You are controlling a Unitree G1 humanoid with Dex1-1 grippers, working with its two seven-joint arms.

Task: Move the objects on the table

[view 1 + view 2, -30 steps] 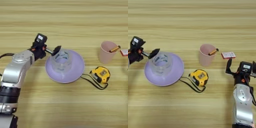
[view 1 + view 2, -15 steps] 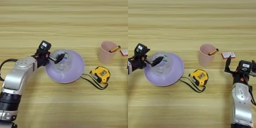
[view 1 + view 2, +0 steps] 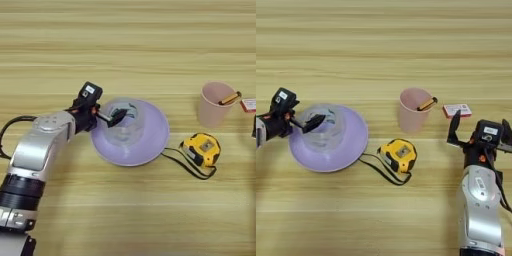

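Risk first, at the left side of the table [image 3: 125,45]: your left tool [image 3: 116,116] is at the wide clear tape roll [image 3: 122,131], which sits in a lilac plate [image 3: 150,145]. One black finger [image 3: 118,115] reaches over the roll's near-left rim; the tool is apart, not clamped on the roll. The roll is clear and slick-looking. My guess is a shallow bite on the wall slips, or drags the plate along and tips it. If you lift, watch for the plate riding up with the roll.

Left arm pose: forearm comes in from the near-left corner, elbow bent, wrist roughly level, pointing right toward the table's middle.

Middle: yellow-and-black tape measure [image 3: 400,155] lies flat just beside the plate's right rim, black cord loop [image 3: 381,170] trailing toward the near edge. The cord touches or passes under the plate rim, so a plate shift could snag it.

Right of middle: pink cup [image 3: 412,110] stands upright with the orange-brown pen [image 3: 427,104] leaning out; top-heavy, easy to knock.

Near the right edge, a small red-and-white card [image 3: 457,110] lies flat. Your right tool [image 3: 456,126] is parked just nearside of it, one finger pointing up; it's apart.
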